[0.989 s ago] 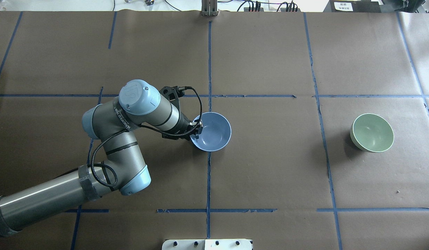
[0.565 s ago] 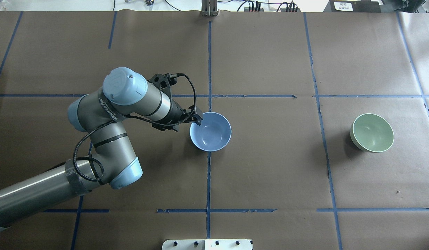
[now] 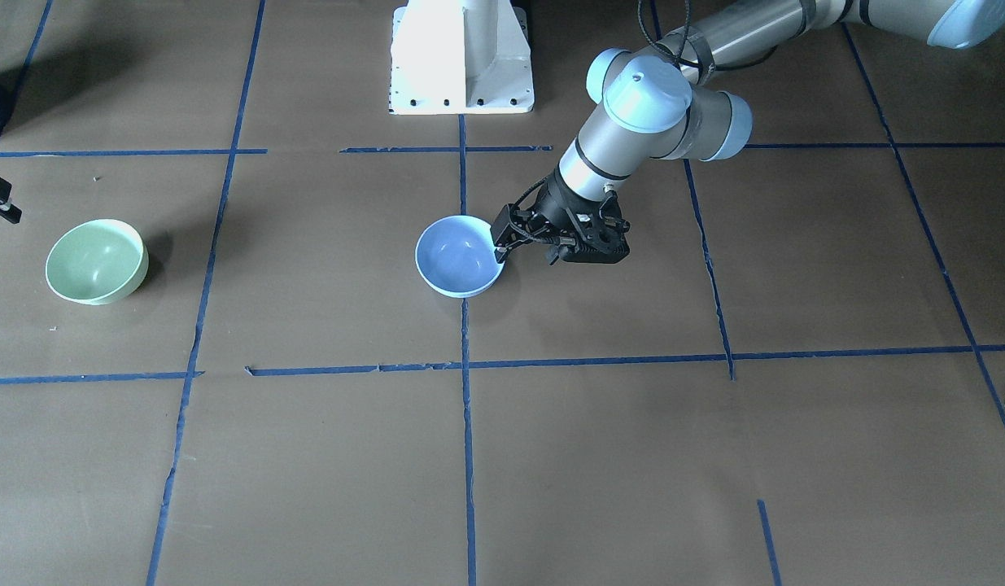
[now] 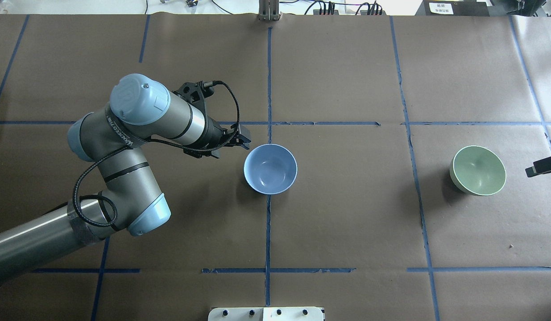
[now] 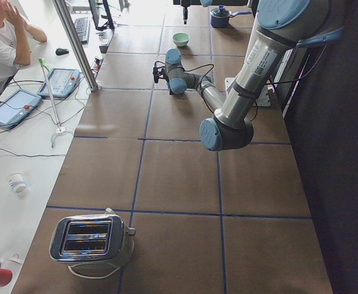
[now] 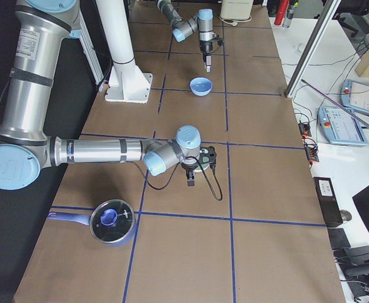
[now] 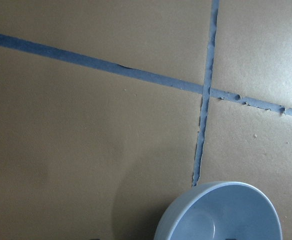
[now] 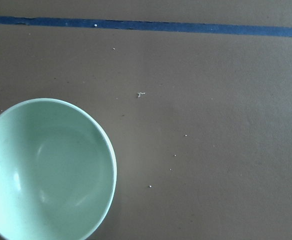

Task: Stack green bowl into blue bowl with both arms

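The left claw hangs empty with its jaws apart, just off the blue bowl at its 10 o'clock in the overhead view. The blue bowl sits upright and free near the middle of the surface. Any sideways swing of this arm could clip the rim and skate the bowl off its spot. The right claw only pokes in at the edge, at 3 o'clock of the green bowl and close to it. Its jaws are apart. The green bowl stands upright at 3 o'clock of the blue one, well apart from it, and is not yet held. Its wall looks glossy, so a shallow pinch on the rim may slip or tip it, and a descent that is off line would likely shove it. On arrival it could knock the unheld blue bowl aside. The surface is brown paper gridded with blue tape, with the white pedestal at the robot's side. Farther out lie a toaster and a lidded pot, and a person sits at a side desk.
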`<state>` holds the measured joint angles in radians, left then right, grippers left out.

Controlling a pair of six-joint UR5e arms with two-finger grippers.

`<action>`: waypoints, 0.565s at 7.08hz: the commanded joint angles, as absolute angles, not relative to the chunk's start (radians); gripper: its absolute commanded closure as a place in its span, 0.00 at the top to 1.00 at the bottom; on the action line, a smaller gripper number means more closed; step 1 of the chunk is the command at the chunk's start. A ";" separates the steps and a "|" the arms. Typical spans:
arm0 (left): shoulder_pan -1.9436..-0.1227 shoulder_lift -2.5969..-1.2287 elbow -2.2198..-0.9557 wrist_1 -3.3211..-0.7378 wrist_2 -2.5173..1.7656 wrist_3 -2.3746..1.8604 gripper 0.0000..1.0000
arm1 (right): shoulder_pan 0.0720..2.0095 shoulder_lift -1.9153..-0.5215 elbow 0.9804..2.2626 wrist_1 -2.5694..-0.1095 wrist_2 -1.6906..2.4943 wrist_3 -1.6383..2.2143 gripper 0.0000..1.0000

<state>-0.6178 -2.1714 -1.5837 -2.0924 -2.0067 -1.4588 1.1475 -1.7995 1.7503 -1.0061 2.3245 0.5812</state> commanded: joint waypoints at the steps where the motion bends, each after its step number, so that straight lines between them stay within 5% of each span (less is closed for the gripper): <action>1: -0.620 -2.171 -1.586 -2.092 -2.006 -1.459 0.87 | 1.076 -1.744 1.604 -0.845 2.312 0.684 0.99; 3: -0.626 -2.151 -1.604 -2.092 -2.005 -1.459 0.87 | 0.979 -1.677 1.542 -0.726 2.246 0.913 0.98; 4: -0.626 -2.149 -1.606 -2.092 -2.005 -1.460 0.87 | 0.948 -1.678 1.534 -0.700 2.221 0.929 0.63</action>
<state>-0.6246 -2.1548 -1.5992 -2.0923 -2.0054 -1.4591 0.9967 -1.6911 1.5536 -0.7476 2.2583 0.8680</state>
